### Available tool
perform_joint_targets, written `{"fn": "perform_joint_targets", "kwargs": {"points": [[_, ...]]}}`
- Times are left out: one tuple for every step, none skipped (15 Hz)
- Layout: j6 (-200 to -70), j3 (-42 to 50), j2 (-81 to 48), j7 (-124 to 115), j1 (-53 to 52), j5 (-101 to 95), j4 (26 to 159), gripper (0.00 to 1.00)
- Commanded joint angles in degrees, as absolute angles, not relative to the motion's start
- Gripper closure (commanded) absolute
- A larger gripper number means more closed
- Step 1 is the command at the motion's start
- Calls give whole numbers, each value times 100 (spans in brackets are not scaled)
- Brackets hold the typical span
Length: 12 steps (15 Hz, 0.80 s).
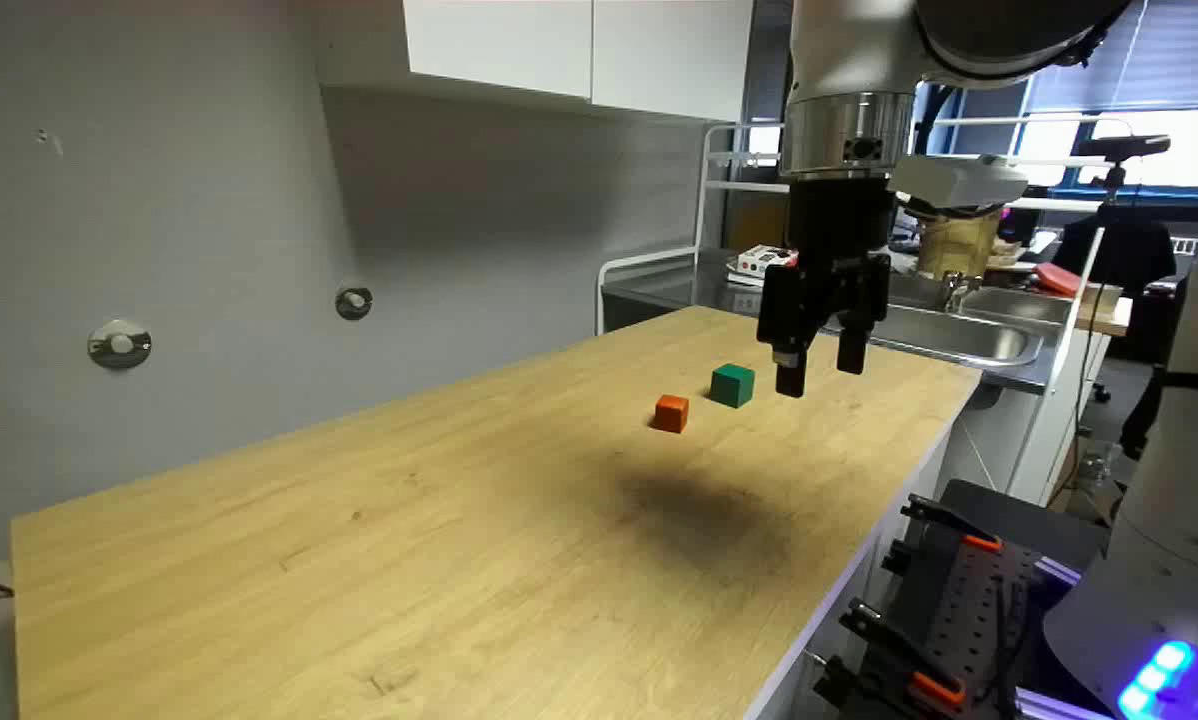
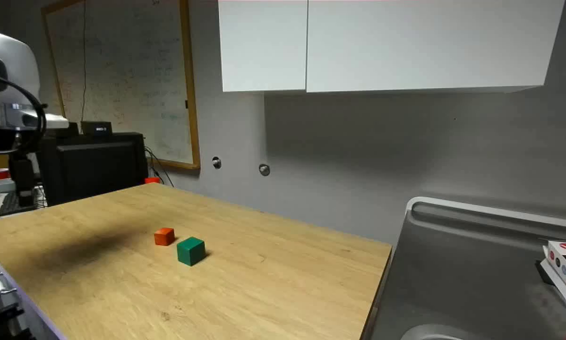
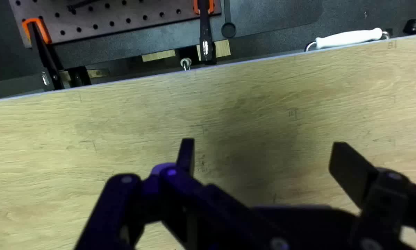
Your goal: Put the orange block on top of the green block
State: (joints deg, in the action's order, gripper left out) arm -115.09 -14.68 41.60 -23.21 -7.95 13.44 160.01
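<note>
There's a stainless-steel sink (image 1: pixel 959 335) past one end of the wood-grain tabletop (image 1: pixel 359 580), can't really tell if it's holding anything. The gripper (image 1: pixel 821 370) is pointing straight down above that tabletop, jaws well apart. Plain smooth-faced little orange block (image 1: pixel 671 414) sits on the tabletop just beside the slightly bigger green block (image 1: pixel 732 386), small gap between.

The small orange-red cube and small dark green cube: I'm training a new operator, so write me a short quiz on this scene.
1. True or false: the orange-red cube and the dark green cube stand apart on the wood-grain tabletop.
2. The black two-fingered gripper is (a) shut on a cube, (b) open, (c) fully shut?
3. Which view shows neither cube?
Key: 1 true; 2 b; 3 wrist view.
</note>
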Motion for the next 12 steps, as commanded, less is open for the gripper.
{"fn": "perform_joint_targets", "kwargs": {"points": [[-11498, -1457, 4160, -2324, -801, 1334, 15993, 0], [-11498, -1457, 4160, -2324, -801, 1334, 15991, 0], [-11498, -1457, 4160, -2324, -801, 1334, 15991, 0], [-11498, -1457, 4160, -2324, -801, 1334, 15991, 0], [-11498, -1457, 4160, -2324, -801, 1334, 15991, 0], [-11498, -1457, 4160, -2324, -801, 1334, 15991, 0], [-11498, -1457, 4160, -2324, -801, 1334, 15991, 0], [-11498, -1457, 4160, -2324, -801, 1334, 15991, 0], [-11498, -1457, 4160, -2324, -801, 1334, 15991, 0], [-11498, -1457, 4160, -2324, -801, 1334, 15991, 0], [-11498, -1457, 4160, -2324, -801, 1334, 15991, 0], [-11522, -1452, 4112, -2328, -761, 1302, 15978, 0]]}}
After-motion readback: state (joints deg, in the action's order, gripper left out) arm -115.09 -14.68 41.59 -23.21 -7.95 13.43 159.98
